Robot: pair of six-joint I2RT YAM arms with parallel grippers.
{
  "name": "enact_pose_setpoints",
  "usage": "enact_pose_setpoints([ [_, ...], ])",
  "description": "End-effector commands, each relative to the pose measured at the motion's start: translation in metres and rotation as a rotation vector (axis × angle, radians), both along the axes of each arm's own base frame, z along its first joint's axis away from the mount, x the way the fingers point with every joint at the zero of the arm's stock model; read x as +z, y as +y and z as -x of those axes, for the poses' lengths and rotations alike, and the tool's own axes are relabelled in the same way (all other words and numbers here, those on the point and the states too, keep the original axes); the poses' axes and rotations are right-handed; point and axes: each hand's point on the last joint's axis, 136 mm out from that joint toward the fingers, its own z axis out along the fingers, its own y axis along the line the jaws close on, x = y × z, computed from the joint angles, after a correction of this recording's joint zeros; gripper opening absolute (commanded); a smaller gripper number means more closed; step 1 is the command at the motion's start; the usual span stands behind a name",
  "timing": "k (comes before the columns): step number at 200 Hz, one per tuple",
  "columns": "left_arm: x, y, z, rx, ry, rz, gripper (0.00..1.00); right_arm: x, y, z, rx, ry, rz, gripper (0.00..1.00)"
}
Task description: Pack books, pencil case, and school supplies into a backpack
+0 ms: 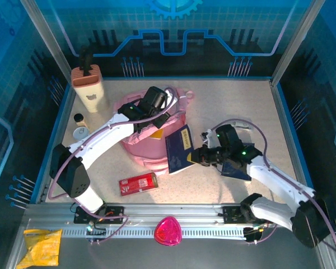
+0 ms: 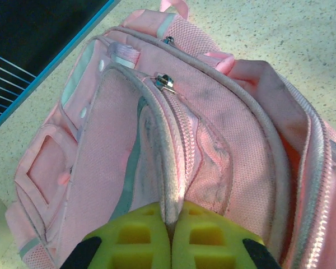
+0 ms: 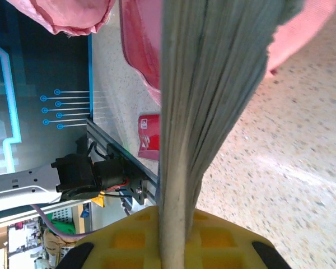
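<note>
Step in hand: load navy book into backpack.

Backpack sits left of the worktop's centre, toward the far edge. Left gripper: pads together, pinching a piped seam beside the bag's zip opening. Right gripper: clamped on the book's page edge. Book is tilted near the worktop's centre, just beside the bag's right side; contact cannot be told. Second navy book lies under the right arm, right of centre. Pencil case lies flat close to the near edge, left of centre, just off the bag's near side.

Notes for doing it well (judgement):
- Left should draw the seam up and away so the mouth gapes before the book advances. The fabric looks soft and would likely sag shut if slack.
- Right should lead with one corner, then line the book up with the slot and slide it in flat.
- The grip is on loose pages, so the book may fan or slip. Advance slowly.
- A yellow-orange patch shows inside the mouth; cannot tell what it is.
</note>
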Motion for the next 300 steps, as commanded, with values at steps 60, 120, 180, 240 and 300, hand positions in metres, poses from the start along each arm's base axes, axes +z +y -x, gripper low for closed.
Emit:
enact_pose_setpoints([
  [60,0.088,-0.015,-0.001,-0.011,-0.142,0.207,0.0,0.018,0.081,-0.103,-0.162,-0.24,-0.06,0.0],
  [120,0.09,-0.015,-0.001,0.005,-0.149,0.243,0.0,-0.008,0.105,-0.171,-0.296,-0.333,0.018,0.14],
  [180,0.091,-0.013,0.0,0.018,-0.144,0.262,0.0,-0.048,0.086,-0.142,-0.252,-0.337,0.24,0.52],
  [240,0.092,-0.016,0.004,-0.002,-0.134,0.285,0.0,-0.079,0.1,-0.12,-0.21,-0.283,0.284,0.29],
  [300,0.082,-0.009,0.007,0.01,-0.124,0.263,0.0,-0.056,0.112,-0.121,-0.151,-0.374,0.246,0.27],
])
